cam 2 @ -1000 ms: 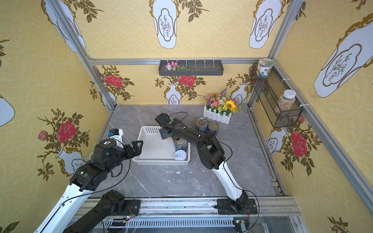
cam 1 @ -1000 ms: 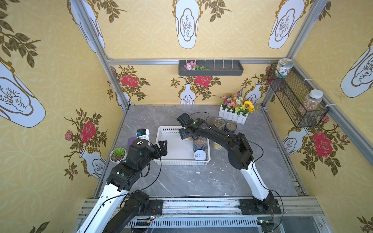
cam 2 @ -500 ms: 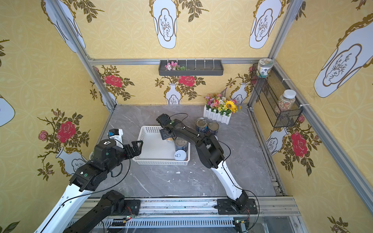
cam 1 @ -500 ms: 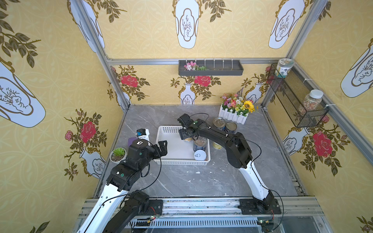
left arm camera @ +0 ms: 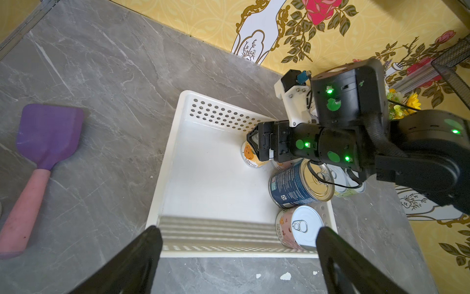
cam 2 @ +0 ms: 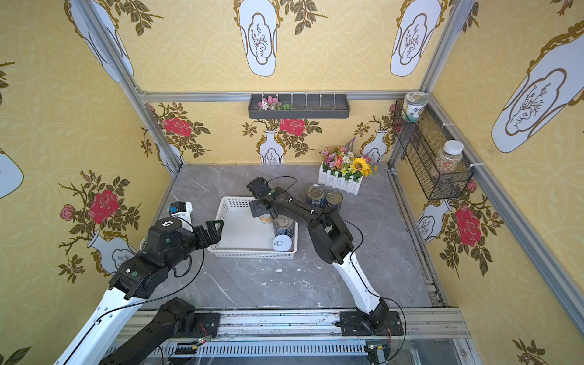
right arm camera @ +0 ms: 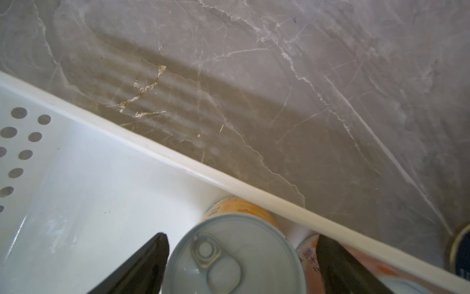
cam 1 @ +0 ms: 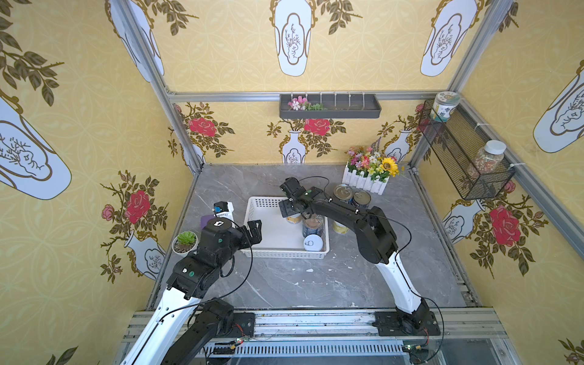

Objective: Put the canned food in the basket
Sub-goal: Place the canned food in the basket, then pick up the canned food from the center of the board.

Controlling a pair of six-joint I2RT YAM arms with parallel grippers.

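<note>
The white basket (cam 1: 262,205) (cam 2: 234,205) lies mid-table. Inside it stand a yellow can (cam 1: 294,218) (left arm camera: 250,157) (right arm camera: 236,254), a dark blue can (cam 1: 313,225) (left arm camera: 300,184) and two pink cans (cam 1: 313,244) (left arm camera: 297,229). My right gripper (cam 1: 295,213) (right arm camera: 240,238) is open, its fingers either side of the yellow can with a gap showing on one side. My left gripper (cam 1: 254,227) (left arm camera: 236,231) hangs open and empty over the basket's near left rim. Two more blue cans (cam 1: 343,192) (cam 1: 361,198) and a yellow-green can (cam 1: 340,227) stand outside, to the basket's right.
A purple spatula (left arm camera: 45,142) and a small succulent pot (cam 1: 185,241) lie left of the basket. A flower box (cam 1: 368,177) stands at the back right. On the walls hang a black wire-mesh shelf (cam 1: 464,158) with jars and a dark grey rail tray (cam 1: 328,107).
My right gripper's jaws have spread apart and let go of the yellow can, which stands in the basket. The left arm has not moved.
</note>
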